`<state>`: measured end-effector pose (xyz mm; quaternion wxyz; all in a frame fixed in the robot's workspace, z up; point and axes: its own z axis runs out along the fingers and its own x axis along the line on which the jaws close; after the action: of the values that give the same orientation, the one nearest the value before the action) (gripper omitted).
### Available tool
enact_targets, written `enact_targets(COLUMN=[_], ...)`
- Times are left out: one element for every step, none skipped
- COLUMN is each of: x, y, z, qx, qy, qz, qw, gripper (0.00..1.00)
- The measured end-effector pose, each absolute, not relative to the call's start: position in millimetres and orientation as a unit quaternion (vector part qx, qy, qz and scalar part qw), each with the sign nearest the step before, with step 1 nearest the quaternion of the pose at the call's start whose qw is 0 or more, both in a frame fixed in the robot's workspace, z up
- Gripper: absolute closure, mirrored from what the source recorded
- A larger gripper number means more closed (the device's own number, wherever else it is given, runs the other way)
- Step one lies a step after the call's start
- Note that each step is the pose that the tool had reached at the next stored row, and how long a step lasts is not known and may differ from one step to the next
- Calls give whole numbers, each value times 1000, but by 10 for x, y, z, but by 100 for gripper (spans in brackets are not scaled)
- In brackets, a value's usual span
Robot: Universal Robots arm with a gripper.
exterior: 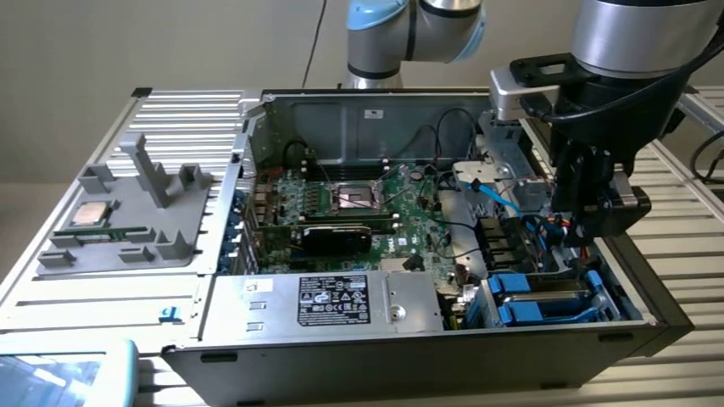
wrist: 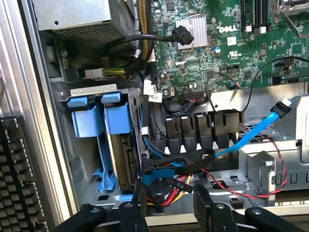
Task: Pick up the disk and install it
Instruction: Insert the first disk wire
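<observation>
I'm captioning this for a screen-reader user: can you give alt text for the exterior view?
A robot's pincer hangs above the cables beside the disk, which sits in its blue carrier at the exterior view's right end of an open computer case. A motherboard and power supply fill the rest; a grey parts tray lies on the exterior view's left.
</observation>
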<state>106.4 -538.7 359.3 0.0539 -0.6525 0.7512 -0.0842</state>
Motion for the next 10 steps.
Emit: enact_targets(x=[1053, 1044, 1037, 1032, 1032, 1032, 1032, 1030, 1028, 1025], y=[-5385, -5382, -5379, -5378, -5377, -5376, -5376, -5376, -5376, -5377], z=[3590, 3588, 3587, 3583, 3578, 3570, 3563, 3559, 3554, 3549], qx=[-651, -650, -649, -648, -645, -642, -639, -636, -633, -630], qy=[752, 753, 754, 755, 757, 760, 762, 765, 767, 769], qz=[-83, -83, -83, -83, -82, -81, -81, -81, -81, -80], qw=[56, 58, 60, 62, 64, 64, 65, 65, 65, 66], gripper=[48, 48, 48, 48, 48, 48, 48, 48, 48, 48])
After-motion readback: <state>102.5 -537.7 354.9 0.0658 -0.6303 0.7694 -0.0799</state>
